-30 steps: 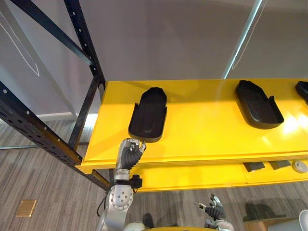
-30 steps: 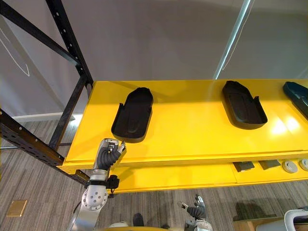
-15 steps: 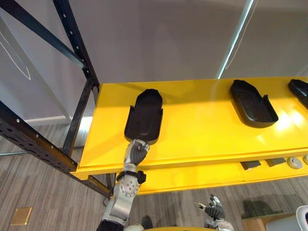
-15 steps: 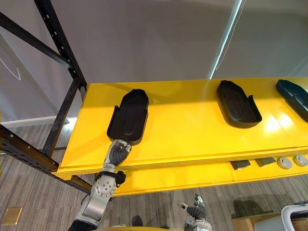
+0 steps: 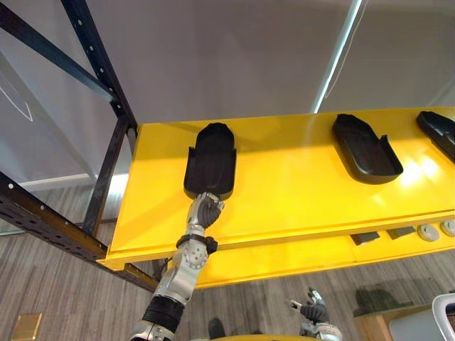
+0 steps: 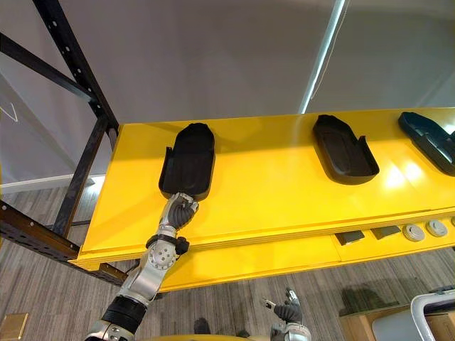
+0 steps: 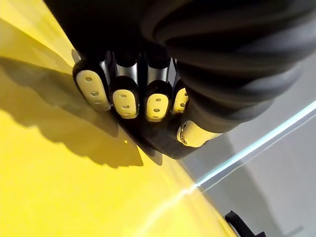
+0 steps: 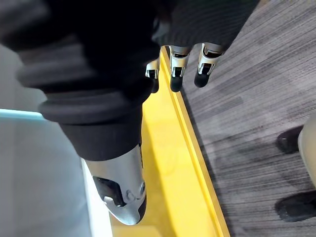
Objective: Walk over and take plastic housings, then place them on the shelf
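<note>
A black plastic housing (image 5: 210, 162) lies lengthwise on the yellow shelf (image 5: 298, 199) near its left end. My left hand (image 5: 206, 212) is at the housing's near end, with fingers (image 7: 123, 98) curled over its rim and the thumb (image 7: 190, 133) beside them. Two more black housings (image 5: 365, 149) (image 5: 441, 131) lie further right on the same shelf. My right hand (image 5: 313, 311) hangs low below the shelf's front edge, its fingers (image 8: 187, 64) relaxed and holding nothing.
The rack's black uprights (image 5: 106, 106) and a perforated beam (image 5: 43, 217) stand at the left. A lower yellow shelf carries small dark blocks (image 5: 366, 238) and round white parts (image 5: 426, 231). A pale container (image 5: 444, 316) sits at the bottom right on the wood-patterned floor.
The camera has shifted. My left arm has stretched forward onto the shelf, and the left housing has slid further back and turned straighter. The right hand stays low.
</note>
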